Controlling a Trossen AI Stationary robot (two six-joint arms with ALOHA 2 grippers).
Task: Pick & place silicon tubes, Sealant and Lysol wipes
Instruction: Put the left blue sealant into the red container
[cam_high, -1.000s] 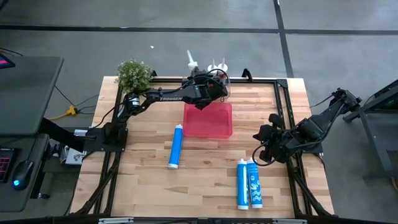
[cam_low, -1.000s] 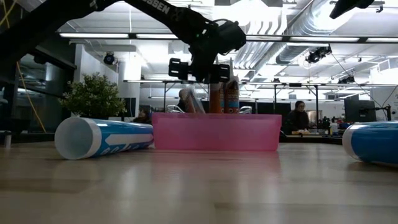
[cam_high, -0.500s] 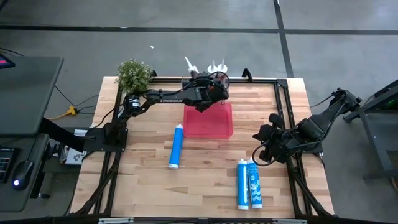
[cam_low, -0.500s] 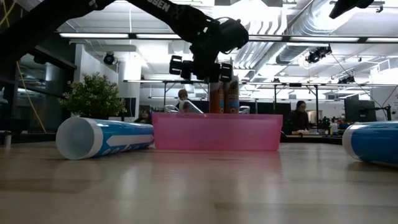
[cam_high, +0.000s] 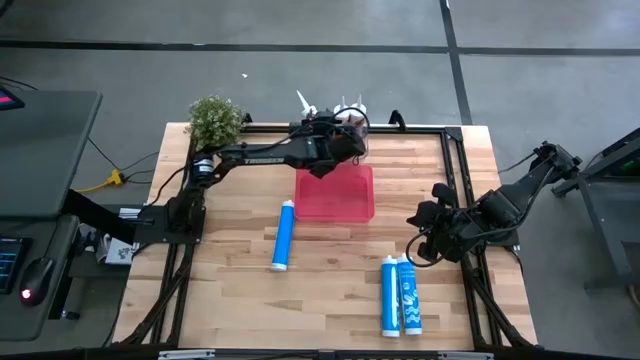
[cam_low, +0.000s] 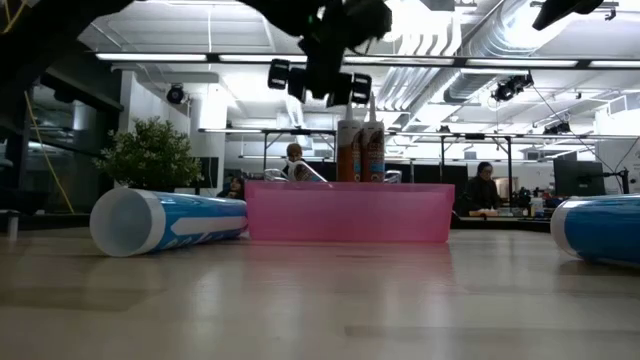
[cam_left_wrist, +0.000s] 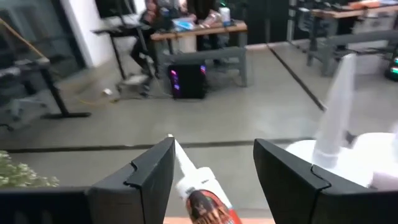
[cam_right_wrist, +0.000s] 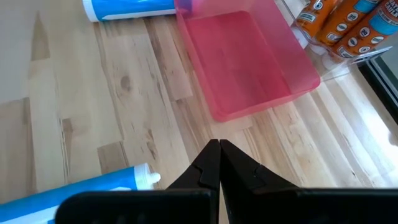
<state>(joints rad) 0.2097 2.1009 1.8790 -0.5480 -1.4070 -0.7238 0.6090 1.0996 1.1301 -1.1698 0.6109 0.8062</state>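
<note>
My left gripper hangs open over the table's far edge, above a clear holder of upright orange sealant tubes. In the left wrist view an orange tube with a white nozzle leans between and below its fingers without touching them. Its nozzle also shows in the high view. A pink tray stands in front of the holder. One blue tube lies on its side left of the tray, and two more lie near the front right. My right gripper waits shut and empty at the table's right.
A small potted plant stands at the far left corner. A black frame runs around the table's edge. People and desks show in the room beyond the table. Bare wood lies between the tray and the two front tubes.
My left gripper has gone up, level with the nozzles of the upright orange tubes. The leaning tube's nozzle has tipped slightly lower behind the pink tray.
</note>
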